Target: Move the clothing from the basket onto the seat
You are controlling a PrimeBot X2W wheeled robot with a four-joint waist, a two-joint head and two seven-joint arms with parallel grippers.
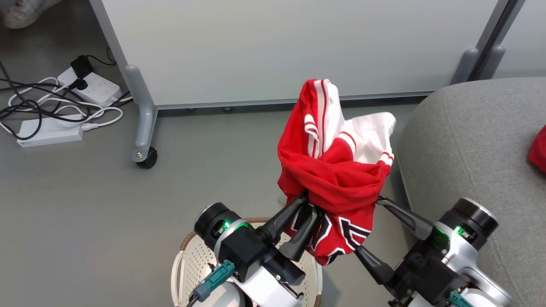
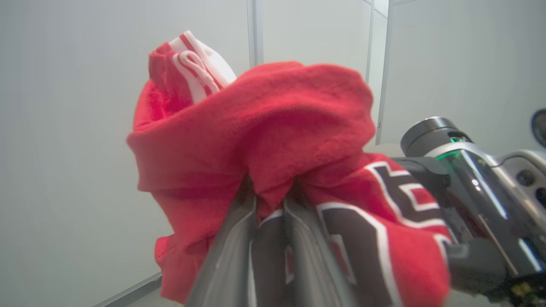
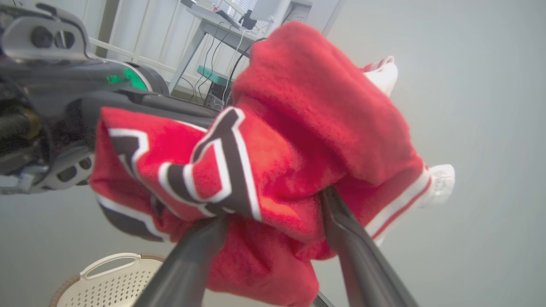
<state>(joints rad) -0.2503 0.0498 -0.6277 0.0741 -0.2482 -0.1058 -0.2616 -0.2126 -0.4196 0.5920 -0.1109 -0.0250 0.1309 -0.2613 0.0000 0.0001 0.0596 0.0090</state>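
Clothing (image 1: 337,170) is hanging bunched at the centre of the head view, held clear above the basket (image 1: 187,260) at the bottom edge and not yet over the seat (image 1: 469,136) at the right, where another red piece (image 1: 538,149) is lying. Handing over from left to right looks to be the step in hand; next, the right gripper is needing to close on the clothing before the left one releases. Left end effector (image 1: 311,204) is pinching a fold, fingers nearly together. Right end effector (image 1: 366,223) is gaping wide, fabric draping across its fingers.
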